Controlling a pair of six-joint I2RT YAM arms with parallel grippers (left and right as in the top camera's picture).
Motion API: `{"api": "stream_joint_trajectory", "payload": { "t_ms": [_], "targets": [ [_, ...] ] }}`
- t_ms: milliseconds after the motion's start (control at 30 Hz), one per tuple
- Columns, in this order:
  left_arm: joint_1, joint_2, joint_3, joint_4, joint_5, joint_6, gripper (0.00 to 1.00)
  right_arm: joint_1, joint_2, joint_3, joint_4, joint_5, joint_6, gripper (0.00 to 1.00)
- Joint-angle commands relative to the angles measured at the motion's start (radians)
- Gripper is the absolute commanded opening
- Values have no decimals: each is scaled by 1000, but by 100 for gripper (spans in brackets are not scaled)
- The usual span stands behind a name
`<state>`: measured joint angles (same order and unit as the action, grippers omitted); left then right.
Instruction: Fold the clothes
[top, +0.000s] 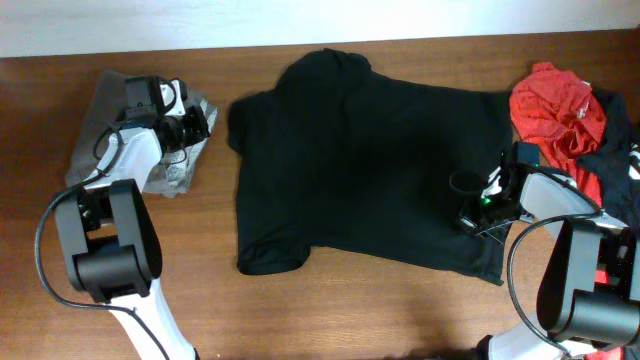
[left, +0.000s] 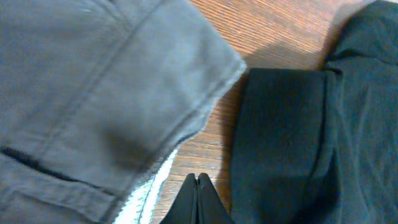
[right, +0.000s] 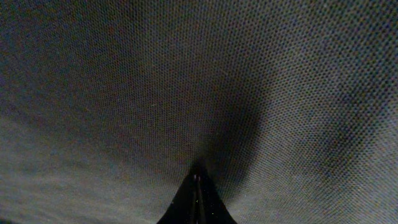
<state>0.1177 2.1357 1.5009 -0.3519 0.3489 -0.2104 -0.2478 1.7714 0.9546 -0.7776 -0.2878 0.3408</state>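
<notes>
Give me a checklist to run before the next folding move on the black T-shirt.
1. black T-shirt spread out flat: ok.
2. right gripper shut on shirt fabric, which puckers at its tips: ok.
3. left gripper gripping the shirt: not ok; shut on nothing, between grey garment and sleeve.
4. Gap between grey garment and sleeve: ok.
5. red shirt clear of the T-shirt's edge: cannot tell; they meet.
</notes>
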Motion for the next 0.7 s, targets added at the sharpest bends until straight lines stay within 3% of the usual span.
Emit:
{"api": "stream_joint_trajectory", "payload": {
  "t_ms": [0,133,200,300,400,500,600,667],
  "targets": [
    [-14,-23,16,-20,52,25,16,-1,38,-48,-15,147,16,4],
    [-56,-23,16,-42,50,58,49,-1,38,-48,-15,147,16,4],
    [-88,-23,16,-21,48,94,59,-1,38,-48,-15,147,16,4],
    [-128,-16,16,-6,3,103,62,-1,38,-48,-15,146,16,4],
    [-161,-2,16,-7,-63,103,59,-1,38,-48,-18,146,16,4],
    [-170,18,16,-6,-102,103,50,-1,38,-48,-22,146,16,4],
    [-170,35,16,-6,-101,99,30,-1,38,-48,-26,146,16,4],
    [-170,42,16,-18,-99,99,11,-1,38,-48,-27,146,16,4]
  ]
}}
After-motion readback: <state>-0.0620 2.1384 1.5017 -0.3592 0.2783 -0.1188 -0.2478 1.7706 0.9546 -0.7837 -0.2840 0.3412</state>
